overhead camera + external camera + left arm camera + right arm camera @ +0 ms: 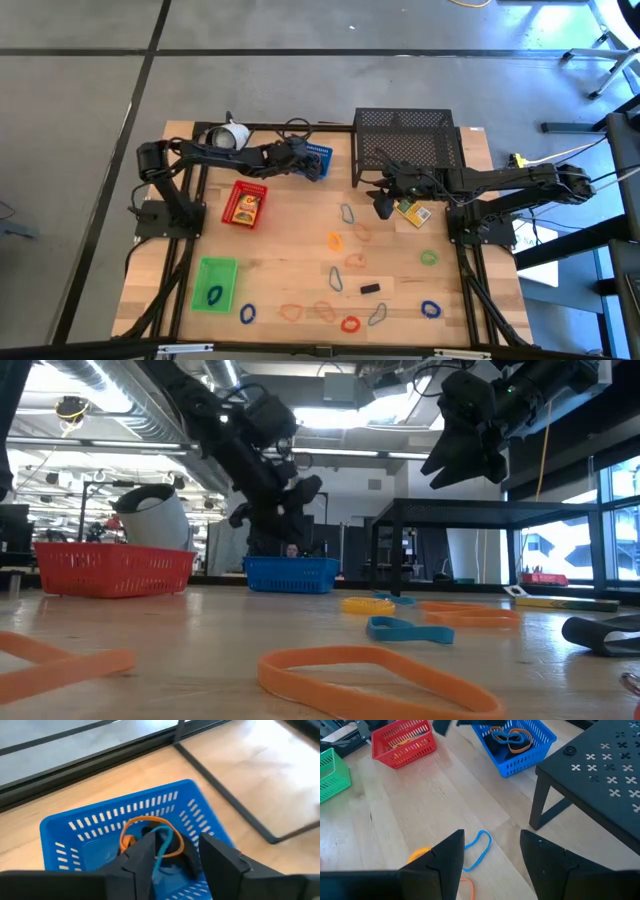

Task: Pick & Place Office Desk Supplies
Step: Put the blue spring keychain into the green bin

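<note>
Left gripper (318,163), fingers apart, hangs over the blue tray (317,158) beside the rack (405,145), top centre; right gripper (384,205), fingers apart, hovers above bare table (290,260) mid-right.

blue tray (100,820) contents partly hidden behind left end effector (175,855).

1. Setting: a robotics lab or industrial test hall.
2. Floor (80,100): bare grey concrete marked with dark lines, surrounding a framed wooden surface (290,270).
3. Ceiling: exposed silver ducts (100,390) and strip lights (350,420) overhead.
4. Rig: two dark arms (200,155) bolted to the surface, with cables (560,150) trailing off one side.
5. Background: large windows (615,530), further benches and equipment.
</note>
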{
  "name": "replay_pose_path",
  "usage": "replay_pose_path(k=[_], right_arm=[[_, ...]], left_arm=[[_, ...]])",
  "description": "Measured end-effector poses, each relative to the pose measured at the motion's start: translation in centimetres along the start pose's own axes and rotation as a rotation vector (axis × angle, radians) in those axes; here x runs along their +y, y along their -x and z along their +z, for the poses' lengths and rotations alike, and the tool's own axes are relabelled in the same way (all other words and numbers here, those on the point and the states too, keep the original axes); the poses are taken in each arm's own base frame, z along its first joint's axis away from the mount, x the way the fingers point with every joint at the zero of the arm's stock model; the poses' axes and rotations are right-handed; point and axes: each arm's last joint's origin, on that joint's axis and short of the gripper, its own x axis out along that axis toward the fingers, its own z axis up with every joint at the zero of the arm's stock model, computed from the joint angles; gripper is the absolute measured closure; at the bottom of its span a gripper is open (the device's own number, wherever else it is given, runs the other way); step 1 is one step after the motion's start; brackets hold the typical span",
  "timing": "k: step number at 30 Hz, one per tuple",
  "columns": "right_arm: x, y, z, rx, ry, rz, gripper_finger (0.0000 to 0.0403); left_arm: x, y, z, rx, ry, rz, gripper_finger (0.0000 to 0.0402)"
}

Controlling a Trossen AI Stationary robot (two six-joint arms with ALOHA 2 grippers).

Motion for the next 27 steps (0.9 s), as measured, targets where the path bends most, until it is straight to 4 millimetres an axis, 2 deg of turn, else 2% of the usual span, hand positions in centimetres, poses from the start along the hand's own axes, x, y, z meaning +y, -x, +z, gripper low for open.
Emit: replay_pose_path(k=[6, 11, 15, 20, 24, 27], right_arm=[[0.0, 0.0, 0.0, -0.003, -0.001, 0.002, 0.0208], [0.1, 0.0, 0.1, -0.014, -0.004, 0.008, 0.0208], [0.1, 0.0, 0.2, -0.021, -0.006, 0.012, 0.0208], [0.1, 0.0, 0.2, -0.022, -0.006, 0.013, 0.0208], [0.1, 0.0, 0.2, -0.022, -0.006, 0.013, 0.0208], [0.1, 0.0, 0.2, -0.022, -0.006, 0.013, 0.0208]], left_arm=[[-2.5, 4.2, 1.1, -0.032, -0.116, -0.237, 0.0243], [-6.3, 9.0, 0.0, -0.031, -0.157, -0.473, 0.0242], [-9.5, 12.5, -2.6, 0.010, -0.169, -0.607, 0.0242], [-12.9, 16.5, -7.3, 0.109, -0.233, -0.765, 0.0242], [-14.7, 19.6, -11.2, 0.203, -0.273, -0.866, 0.0242], [-15.2, 21.2, -14.1, 0.307, -0.242, -0.862, 0.0242]])
